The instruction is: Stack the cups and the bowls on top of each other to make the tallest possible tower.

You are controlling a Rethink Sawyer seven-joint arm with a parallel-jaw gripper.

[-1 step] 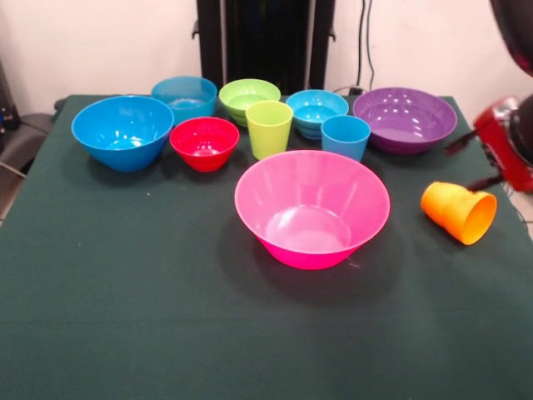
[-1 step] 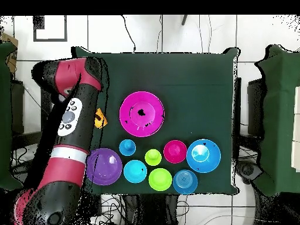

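Ten pieces of plastic ware sit on the dark green table (image 1: 125, 317), none stacked yet. Huge pink bowl (image 1: 311, 207) stands upright alone near the middle, nearer the camera than the rest. Behind it runs a loose double row. Front row: large blue bowl (image 1: 122, 131), then small red bowl (image 1: 204, 142) just beside it, lime green cup (image 1: 269, 127), light blue cup (image 1: 346, 137). Back row: ribbed cyan bowl (image 1: 185, 96), lime green bowl (image 1: 249, 97), small blue bowl (image 1: 316, 111), wide purple bowl (image 1: 405, 118). All of these stand upright, mouths up.

Orange cup (image 1: 459, 212) lies on its side well apart from the row, at the table's edge, mouth turned toward the camera (stepped body visible).

Arm (image 2: 73, 123), red and black, reaches along that same side of the table in the overhead view, covering part of the orange cup; a good piece of orange shows beside it. Front view shows the red gripper just above the cup. Gripper itself: I can make it out in the front view, and its jaws are apart.
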